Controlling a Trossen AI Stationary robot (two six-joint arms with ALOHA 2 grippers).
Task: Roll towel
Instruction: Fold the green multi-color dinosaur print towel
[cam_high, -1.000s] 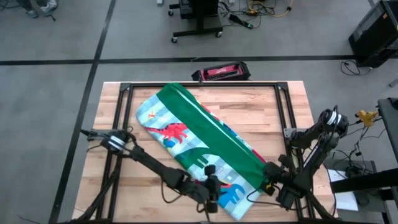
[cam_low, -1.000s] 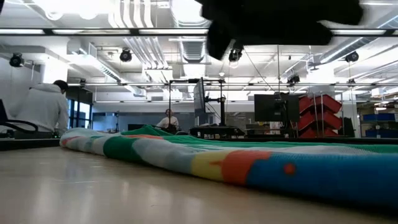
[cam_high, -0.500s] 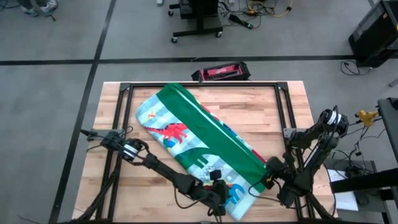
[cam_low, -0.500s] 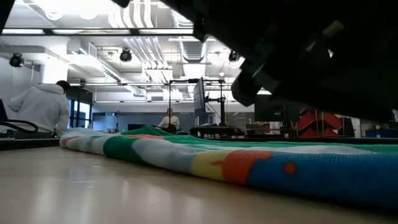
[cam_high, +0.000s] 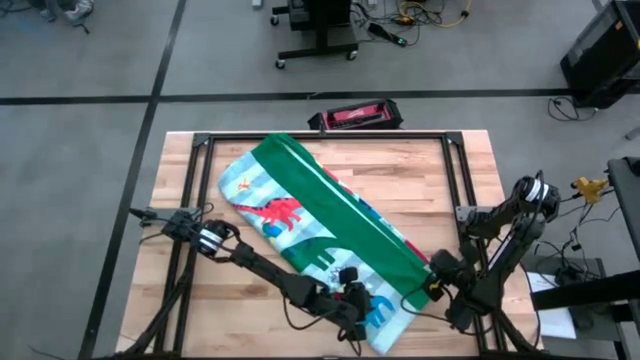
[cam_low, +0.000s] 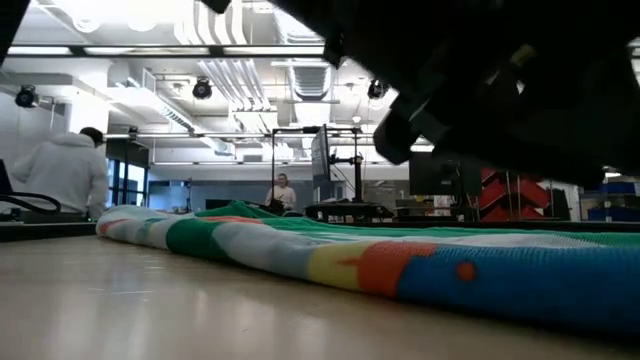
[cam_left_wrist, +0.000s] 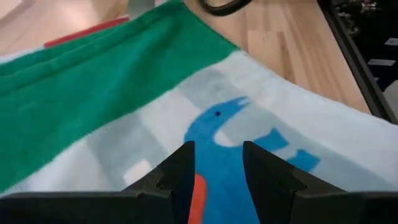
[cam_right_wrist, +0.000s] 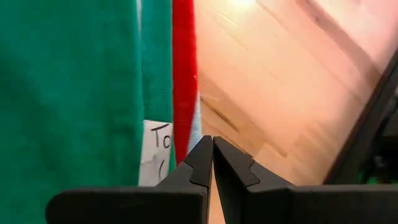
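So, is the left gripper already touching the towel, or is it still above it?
Cannot tell. In the left wrist view the left gripper, its jaws a little open, sits right over the towel, but no view shows contact or a gap plainly.

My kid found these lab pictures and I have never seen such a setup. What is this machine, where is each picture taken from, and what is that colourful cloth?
The machine is two dark robot arms working at a wooden table. One picture looks straight down from above, one looks level across the tabletop, and two come from small cameras on the arms' wrists.

The cloth is a towel with cartoon dinosaurs and a green side, folded into a long strip lying slantwise across the table.

Each arm ends in a two-finger gripper. The left gripper sits over the near end of the towel, fingers apart above a blue dinosaur, holding nothing. The right gripper is at the towel's edge beside it, fingers pressed together with nothing between them; a white label shows there.

People in the room behind are not part of the machine.
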